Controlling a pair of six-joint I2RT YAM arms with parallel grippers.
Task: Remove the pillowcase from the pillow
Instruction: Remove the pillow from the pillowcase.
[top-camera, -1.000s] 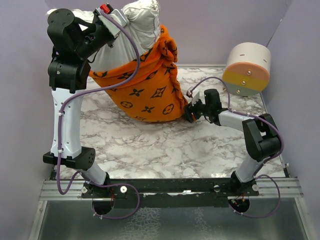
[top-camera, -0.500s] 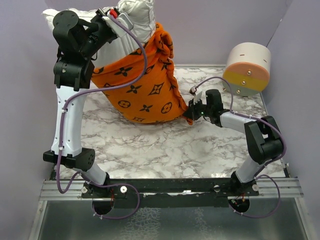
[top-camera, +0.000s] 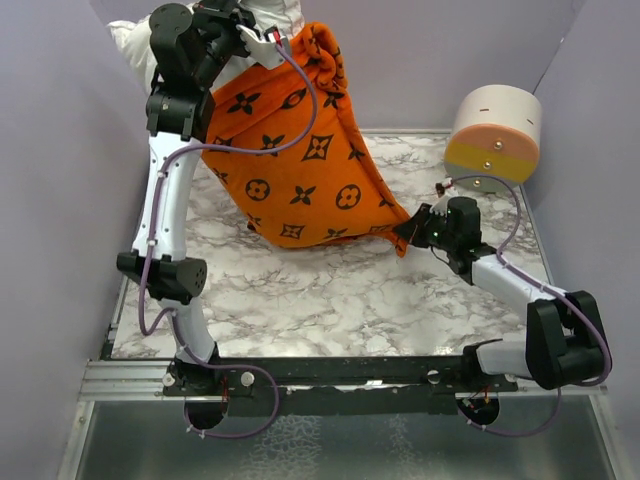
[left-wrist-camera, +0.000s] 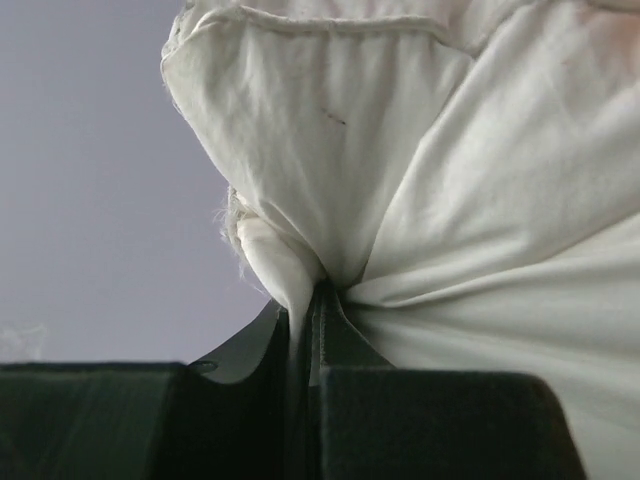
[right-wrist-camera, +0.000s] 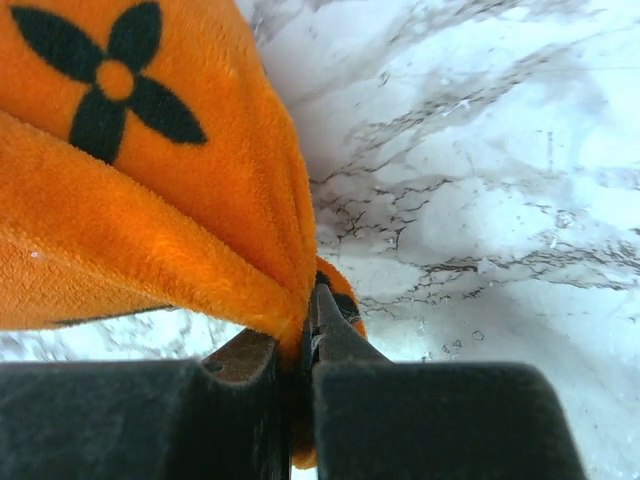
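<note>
Left gripper (left-wrist-camera: 305, 300): clamped on pillow (left-wrist-camera: 450, 170) corner, raised high at far left.
Right gripper (right-wrist-camera: 308, 305): pinching pillowcase (top-camera: 310, 170) bottom corner, low over table (top-camera: 330, 290).
Method: pull both ends apart along the pillow's length; steady tension, no jerks.

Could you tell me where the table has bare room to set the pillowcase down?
The widest bare table lies in front, between the pillowcase and the base rail. A smaller patch sits behind the right end effector, before the cylinder. The back left is crowded by the hanging pillowcase.
</note>
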